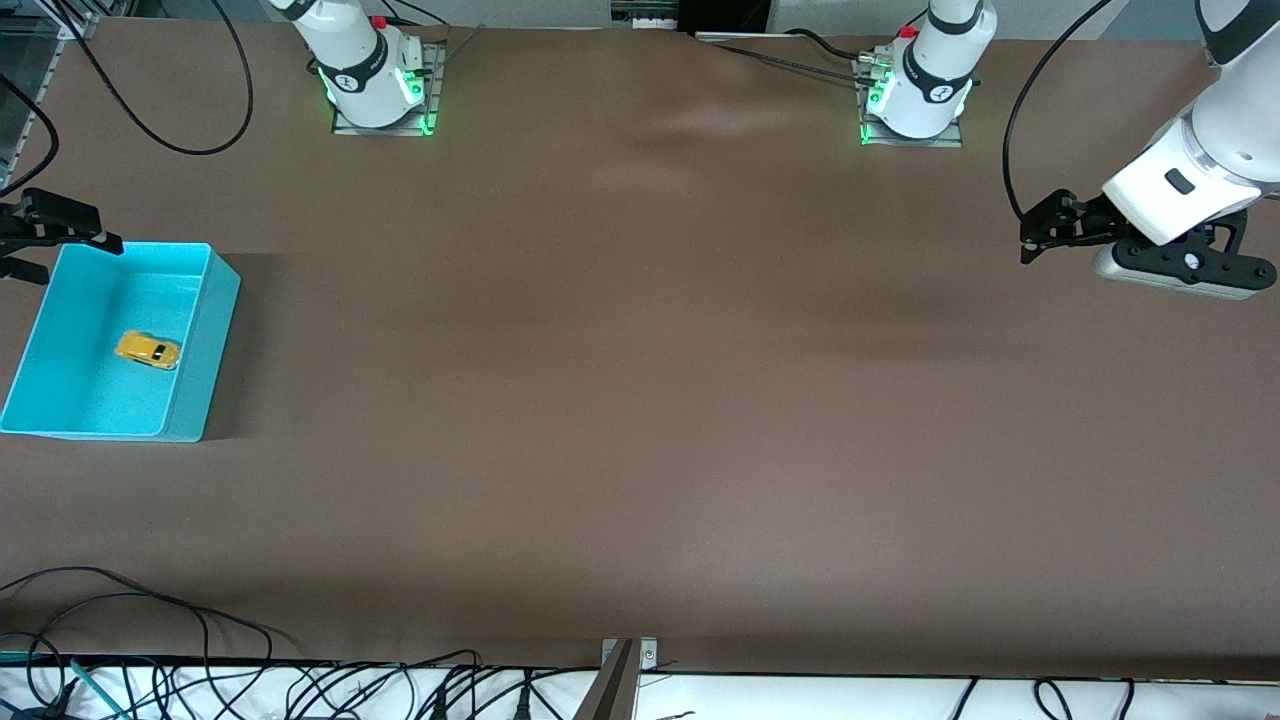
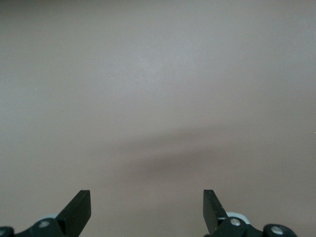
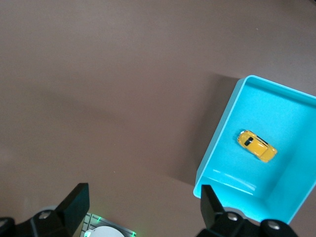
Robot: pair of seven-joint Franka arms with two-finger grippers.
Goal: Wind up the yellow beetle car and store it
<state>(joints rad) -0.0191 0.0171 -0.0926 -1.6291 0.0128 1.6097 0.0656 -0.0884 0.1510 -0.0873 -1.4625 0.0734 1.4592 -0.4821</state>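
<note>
Left end effector (image 1: 1030, 238), right end effector (image 1: 20, 245): agape, raised.

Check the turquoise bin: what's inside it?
Only the yellow beetle car, on its wheels on the floor of the turquoise bin. The rest of the floor shows bare in both views; only a strip along the wall nearest the front camera is hidden.

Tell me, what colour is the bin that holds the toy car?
Turquoise. The bin shows best in the right wrist view.

We counted one yellow beetle car (image 1: 148, 350) and one turquoise bin (image 1: 205, 340). We saw two grippers, the left gripper (image 1: 1040, 232) and the right gripper (image 1: 40, 235), over one bench (image 1: 640, 400).
</note>
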